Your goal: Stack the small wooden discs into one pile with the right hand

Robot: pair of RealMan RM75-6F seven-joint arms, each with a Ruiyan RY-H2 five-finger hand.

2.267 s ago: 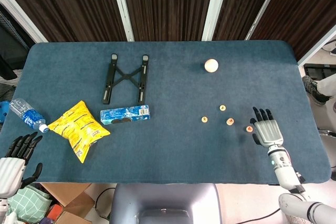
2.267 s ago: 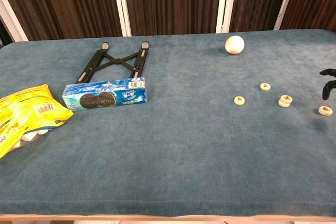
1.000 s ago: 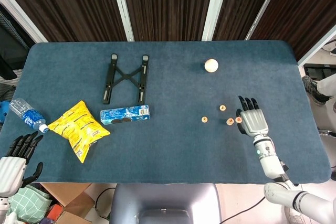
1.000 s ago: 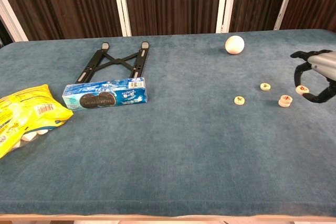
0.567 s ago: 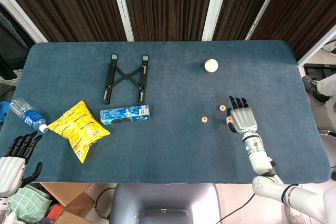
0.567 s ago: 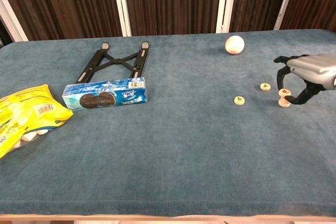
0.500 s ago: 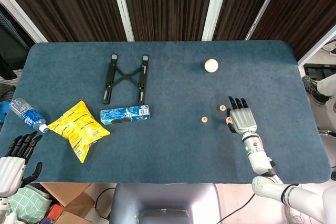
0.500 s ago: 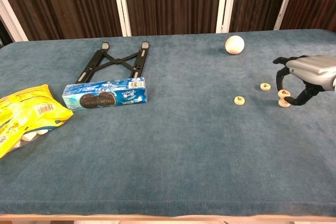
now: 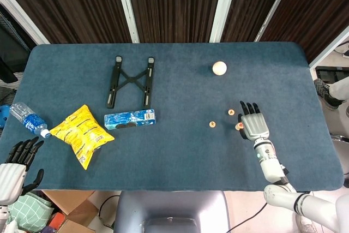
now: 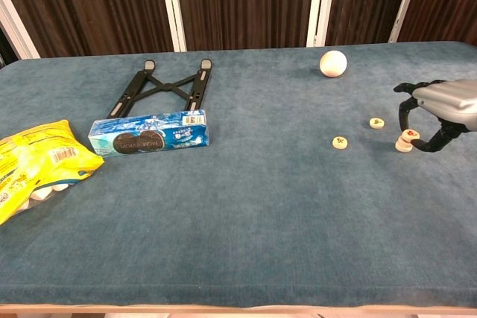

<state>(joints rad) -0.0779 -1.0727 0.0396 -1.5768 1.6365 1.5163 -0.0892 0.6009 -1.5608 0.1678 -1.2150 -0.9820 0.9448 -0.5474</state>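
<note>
My right hand [image 10: 441, 112] [image 9: 253, 126] hovers at the right side of the table and pinches a small wooden disc [image 10: 410, 135] between thumb and a finger. That disc sits slightly off-centre on top of another disc [image 10: 403, 146]; in the head view this pair [image 9: 238, 126] only peeks out at the hand's left edge. Two more discs lie flat to the left: one [image 10: 377, 123] [image 9: 231, 112] further back and one [image 10: 340, 142] [image 9: 212, 124] nearer. My left hand [image 9: 15, 159] hangs off the table's front left corner, fingers apart, holding nothing.
A cream ball [image 10: 333, 63] rests behind the discs. To the left lie a black folding stand [image 10: 162, 87], a blue biscuit pack [image 10: 148, 132], a yellow snack bag [image 10: 33, 161] and a water bottle [image 9: 28, 118]. The table's right edge [image 9: 322, 107] is well away from my right hand.
My right hand picked a disc up from the right, carried it left and set it on another disc. In the last half second hand and disc shifted slightly right.
</note>
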